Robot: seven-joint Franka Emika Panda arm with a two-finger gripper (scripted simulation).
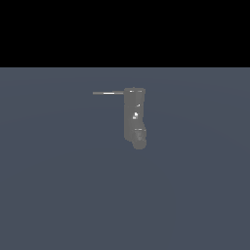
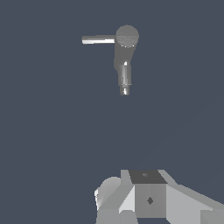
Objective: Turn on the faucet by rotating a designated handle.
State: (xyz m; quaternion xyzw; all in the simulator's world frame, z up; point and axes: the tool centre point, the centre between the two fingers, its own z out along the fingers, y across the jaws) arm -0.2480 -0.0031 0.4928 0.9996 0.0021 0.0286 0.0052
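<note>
The faucet [image 1: 135, 118] is a small dull-grey upright cylinder with a rounded lower end and tiny white glints, standing on the blue-grey floor. Its handle [image 1: 108, 93] is a thin grey rod sticking out from the top toward the exterior view's left. In the wrist view the faucet [image 2: 125, 52] appears from above, with the handle [image 2: 98, 40] sticking sideways from its round cap. Parts of my gripper [image 2: 146, 197] show at the wrist view's edge, well away from the faucet and touching nothing. Its fingers are not clearly shown. The arm does not show in the exterior view.
A plain blue-grey floor [image 1: 58, 185] lies around the faucet. A black band [image 1: 125, 29] fills the top of the exterior view.
</note>
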